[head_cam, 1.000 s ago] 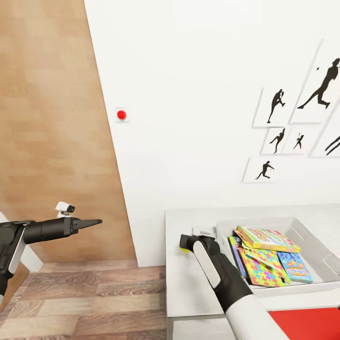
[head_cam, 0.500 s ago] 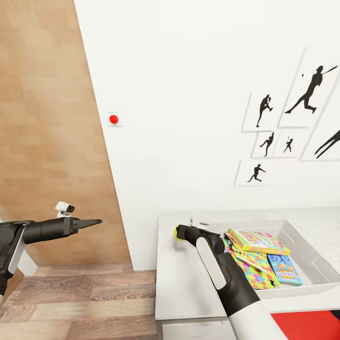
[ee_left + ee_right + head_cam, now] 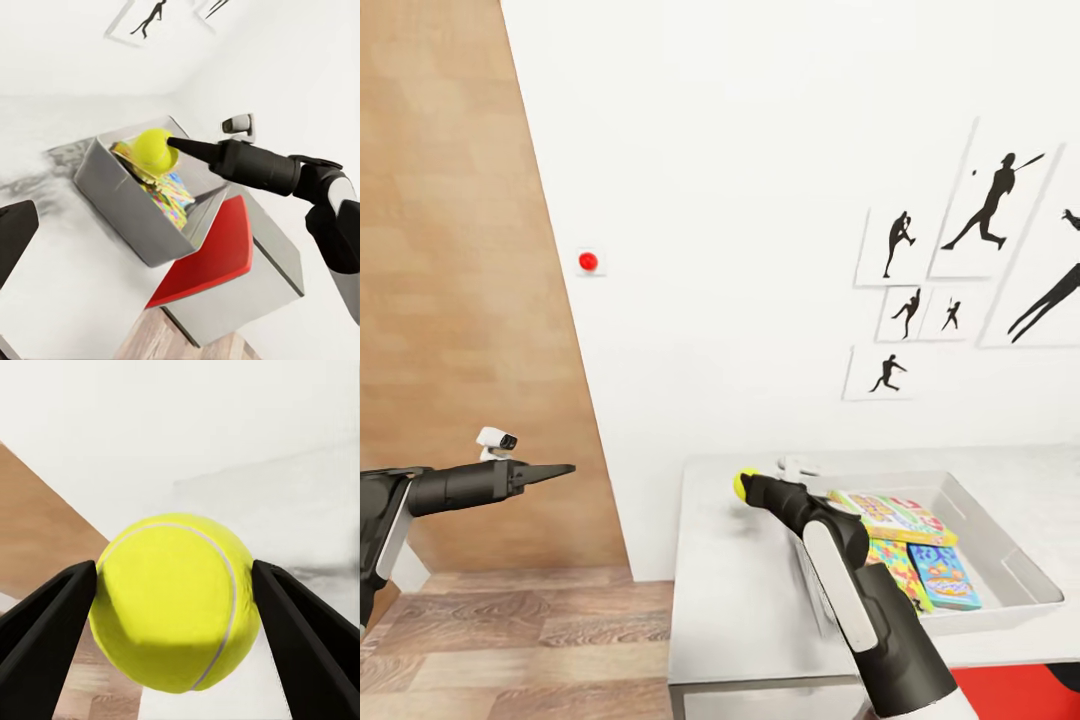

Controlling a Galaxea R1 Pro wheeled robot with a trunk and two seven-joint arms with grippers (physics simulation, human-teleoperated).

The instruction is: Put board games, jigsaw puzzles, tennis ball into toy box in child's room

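Now the right pincer (image 3: 743,486) pinches the tennis ball (image 3: 742,485) clear of the bench (image 3: 740,590), where a second ago it sat lower on the top; the camera has also swung, so the wall posters slid sideways. The ball hangs just beside the toy box (image 3: 1015,585), not yet over it. By my reading, only this last toy is left to drop in. One ball is visible, along with one box holding about three or four flat game boxes (image 3: 905,545), overlapping. The left pincer (image 3: 555,468), wide open, waits well apart over the floor.
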